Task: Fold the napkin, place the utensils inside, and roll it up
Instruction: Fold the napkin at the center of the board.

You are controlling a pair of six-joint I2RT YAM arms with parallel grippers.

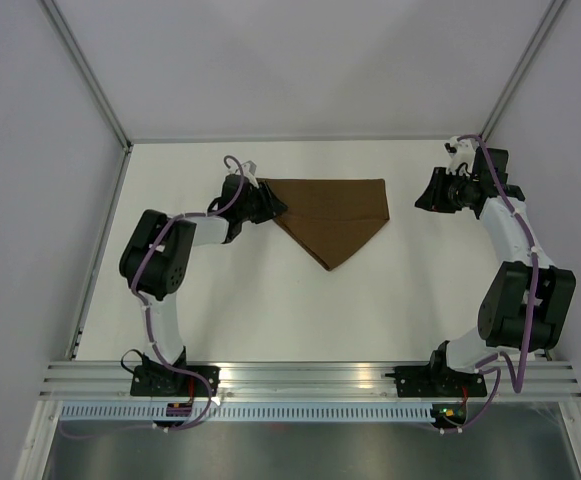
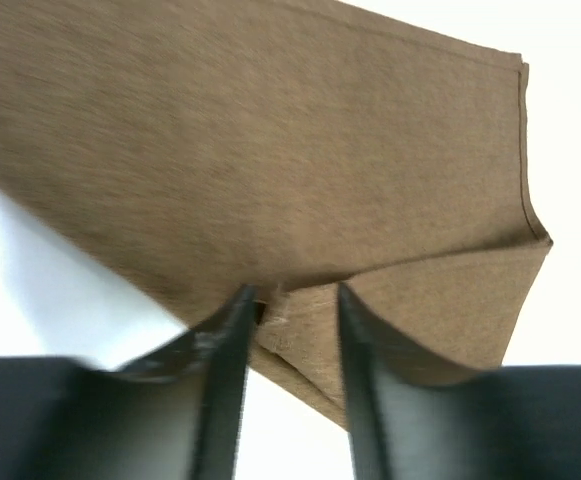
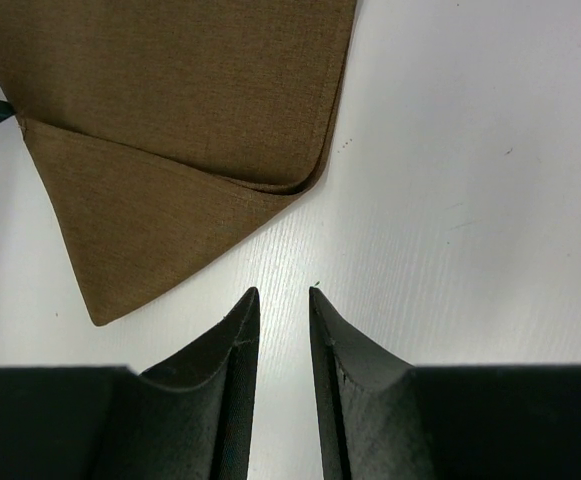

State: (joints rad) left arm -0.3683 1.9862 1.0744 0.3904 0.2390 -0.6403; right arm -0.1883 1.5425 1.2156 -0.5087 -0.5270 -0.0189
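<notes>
Dark-brown matte cloth napkin (image 1: 332, 215): folded to a triangle pointing to 6 o'clock, with a straight band along its far edge. It lies flat toward 12 o'clock on the white table (image 1: 270, 310). Black two-finger left gripper (image 1: 273, 205): at the napkin's 9 o'clock corner, jaws spread, the layered corner lying between the fingers, not pinched. Black two-finger right gripper (image 1: 422, 192): at the napkin's 3 o'clock, apart from it, jaws narrowly parted over bare tabletop, holding nothing.
</notes>
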